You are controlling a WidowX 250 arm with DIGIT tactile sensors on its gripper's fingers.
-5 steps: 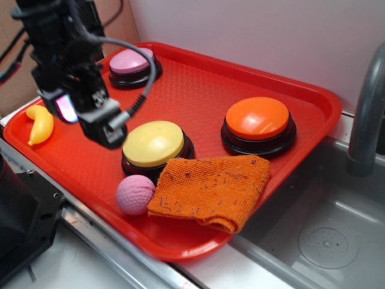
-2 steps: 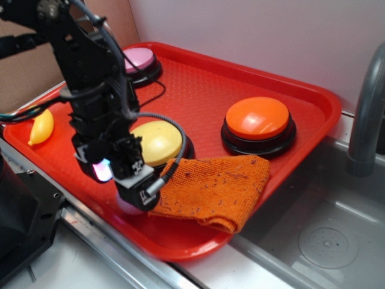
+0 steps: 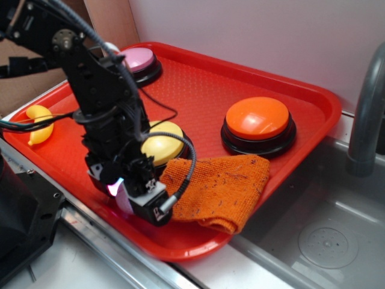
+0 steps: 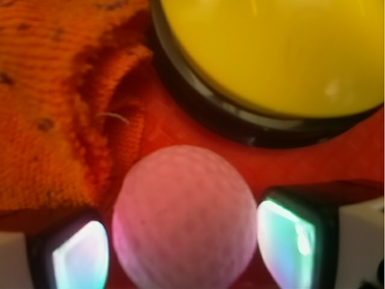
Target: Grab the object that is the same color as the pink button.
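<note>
Wrist view: claw (image 4: 183,250) low, fingers either side of pink ball (image 4: 185,215).

We see what looks like a robot test bench dressed as a kitchen corner. A red plastic serving tray (image 3: 313,102) sits on a metal counter beside a stainless sink basin (image 3: 325,241) with a round drain, and a grey faucet pipe (image 3: 367,114) rises at the right edge. A plain pale wall (image 3: 271,36) stands behind. On the tray we find toy-like props: dome push-buttons (image 3: 257,118), a small plastic banana (image 3: 40,123), and an orange cloth (image 3: 219,183). The cabled robot arm (image 3: 96,90) over them marks it as a lab setup, not a home.
</note>
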